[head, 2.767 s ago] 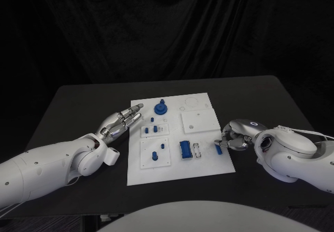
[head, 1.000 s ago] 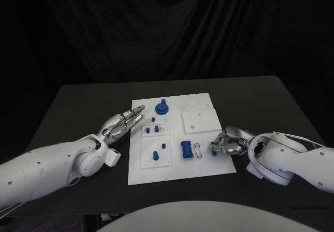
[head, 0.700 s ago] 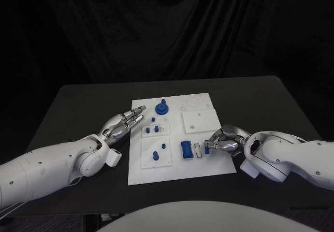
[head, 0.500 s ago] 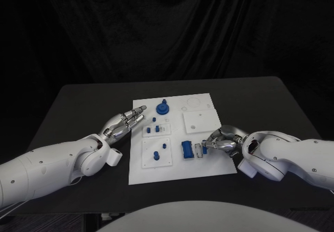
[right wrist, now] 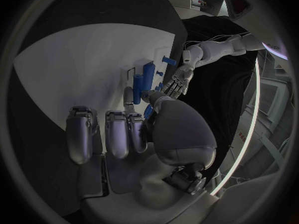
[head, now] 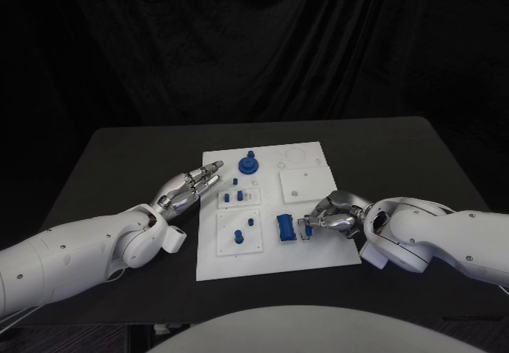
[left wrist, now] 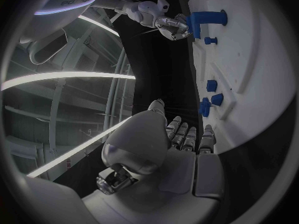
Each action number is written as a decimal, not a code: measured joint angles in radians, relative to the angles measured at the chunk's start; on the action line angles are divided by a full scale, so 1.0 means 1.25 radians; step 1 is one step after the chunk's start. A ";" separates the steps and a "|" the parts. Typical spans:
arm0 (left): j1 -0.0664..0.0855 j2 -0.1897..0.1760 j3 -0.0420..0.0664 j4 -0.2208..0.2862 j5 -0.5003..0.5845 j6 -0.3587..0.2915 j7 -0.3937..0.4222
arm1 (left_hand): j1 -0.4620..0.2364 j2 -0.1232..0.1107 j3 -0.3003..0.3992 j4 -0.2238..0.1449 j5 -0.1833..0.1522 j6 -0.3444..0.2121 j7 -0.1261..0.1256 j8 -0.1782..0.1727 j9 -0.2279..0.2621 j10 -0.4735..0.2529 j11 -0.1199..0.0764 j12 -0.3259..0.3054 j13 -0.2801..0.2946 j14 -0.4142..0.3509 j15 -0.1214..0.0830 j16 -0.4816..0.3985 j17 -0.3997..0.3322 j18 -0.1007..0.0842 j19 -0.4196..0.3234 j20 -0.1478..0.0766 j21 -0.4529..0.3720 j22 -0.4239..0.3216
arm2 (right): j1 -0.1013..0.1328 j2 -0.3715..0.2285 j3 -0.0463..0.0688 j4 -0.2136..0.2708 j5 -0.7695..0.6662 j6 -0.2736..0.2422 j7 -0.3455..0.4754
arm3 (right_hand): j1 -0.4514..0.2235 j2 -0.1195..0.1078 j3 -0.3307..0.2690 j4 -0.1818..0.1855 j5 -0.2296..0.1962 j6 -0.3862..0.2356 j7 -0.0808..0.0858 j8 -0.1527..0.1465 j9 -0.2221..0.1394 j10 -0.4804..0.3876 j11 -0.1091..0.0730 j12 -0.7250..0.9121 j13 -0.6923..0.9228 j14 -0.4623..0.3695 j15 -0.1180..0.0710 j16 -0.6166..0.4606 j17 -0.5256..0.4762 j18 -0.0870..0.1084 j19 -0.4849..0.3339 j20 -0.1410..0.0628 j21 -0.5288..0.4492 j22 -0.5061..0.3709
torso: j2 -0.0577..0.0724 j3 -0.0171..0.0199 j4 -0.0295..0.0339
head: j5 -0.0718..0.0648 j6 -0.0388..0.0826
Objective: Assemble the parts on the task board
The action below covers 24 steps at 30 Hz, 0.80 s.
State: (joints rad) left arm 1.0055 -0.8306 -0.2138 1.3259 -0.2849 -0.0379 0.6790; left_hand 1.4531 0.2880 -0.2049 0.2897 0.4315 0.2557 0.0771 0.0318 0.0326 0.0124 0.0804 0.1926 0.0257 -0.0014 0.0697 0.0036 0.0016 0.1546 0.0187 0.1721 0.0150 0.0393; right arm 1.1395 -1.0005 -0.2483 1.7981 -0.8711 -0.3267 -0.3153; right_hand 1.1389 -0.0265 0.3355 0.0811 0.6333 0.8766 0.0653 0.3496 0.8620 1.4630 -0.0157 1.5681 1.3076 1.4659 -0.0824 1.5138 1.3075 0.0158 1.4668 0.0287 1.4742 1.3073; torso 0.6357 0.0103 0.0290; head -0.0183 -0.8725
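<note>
The white board (head: 271,213) lies in the middle of the black table (head: 117,158), between the two hands. The right hand (head: 335,214) rests over the board's near right portion, fingers curled inward with their tips pressed together on a small blue piece (head: 309,229) (the right wrist view shows a blue part caught between the thumb and a fingertip, with most of it exposed). Just beyond those fingertips, toward the left hand, a larger blue block (head: 285,226) stands on the board beside a narrow white slot. The left hand (head: 191,185) lies flat at the board's opposite edge, fingers straight and held side by side, holding nothing. Off its fingertips sits a round blue piece with a knob (head: 246,164) near the board's far end. Alongside the left hand's fingers, on the board, are two small blue pegs (head: 232,197) in a white inset, and nearer its wrist two more blue pegs (head: 240,236) on a second inset. The left wrist view confirms the extended fingers (left wrist: 187,137) beside the board's edge.
</note>
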 measured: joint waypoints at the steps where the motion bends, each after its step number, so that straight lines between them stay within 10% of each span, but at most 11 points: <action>1: 0.000 0.000 0.000 0.000 0.000 0.000 0.000 | 0.000 0.000 0.000 0.000 0.000 0.000 0.000 0.000 0.000 0.000 0.000 0.000 0.000 0.000 0.000 0.000 0.000 0.000 0.000 0.000 0.000 0.000 | -0.001 0.001 0.000 -0.001 -0.005 0.002 -0.001 | -0.001 -0.001 0.000 0.000 0.000 0.000 0.000 0.000 0.000 0.000 0.000 0.000 0.000 0.000 0.000 0.000 0.000 0.000 0.000 0.000 0.000 0.000 | 0.000 0.0001 0.0000 | 0.001 0.000; 12: -0.001 0.000 0.000 0.000 0.000 0.001 0.000 | 0.000 0.000 0.000 0.000 0.000 0.000 0.000 0.000 0.000 0.000 0.000 0.000 0.000 0.000 0.000 0.000 0.000 0.000 0.000 0.000 0.000 0.001 | -0.008 0.013 0.000 -0.013 -0.045 0.021 -0.015 | -0.006 0.002 0.002 -0.002 -0.028 0.000 0.000 0.005 0.000 0.000 0.000 0.000 0.000 0.000 0.000 0.000 0.000 0.000 0.000 0.000 0.000 0.000 | 0.000 0.0005 -0.0013 | 0.004 0.000; 24: -0.002 0.000 0.000 0.000 0.000 0.002 0.000 | 0.000 0.000 0.000 0.000 0.000 0.000 0.000 0.000 0.000 0.000 0.000 0.000 0.000 0.000 0.000 0.000 -0.001 0.000 0.000 0.000 0.000 0.001 | -0.010 0.019 0.000 -0.017 -0.069 0.029 -0.025 | -0.060 0.004 -0.035 0.042 -0.194 -0.005 0.000 0.012 -0.017 0.003 0.003 0.000 0.000 0.000 0.001 -0.003 0.000 0.000 0.000 0.000 0.000 0.000 | 0.000 0.0018 -0.0021 | 0.006 0.000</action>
State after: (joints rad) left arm 1.0028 -0.8307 -0.2137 1.3258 -0.2849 -0.0348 0.6790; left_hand 1.4531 0.2880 -0.2049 0.2897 0.4315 0.2557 0.0771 0.0318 0.0324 0.0124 0.0804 0.1926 0.0256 -0.0014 0.0696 0.0036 0.0009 0.1547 0.0187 0.1720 0.0150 0.0402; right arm 1.1267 -0.9771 -0.2480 1.7765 -0.9574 -0.2908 -0.3462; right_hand 1.0639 -0.0220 0.2918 0.1333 0.3903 0.8700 0.0647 0.3640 0.8409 1.4666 -0.0124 1.5681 1.3074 1.4662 -0.0808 1.5100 1.3075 0.0158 1.4668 0.0287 1.4742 1.3074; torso 0.6358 0.0126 0.0264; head -0.0105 -0.8725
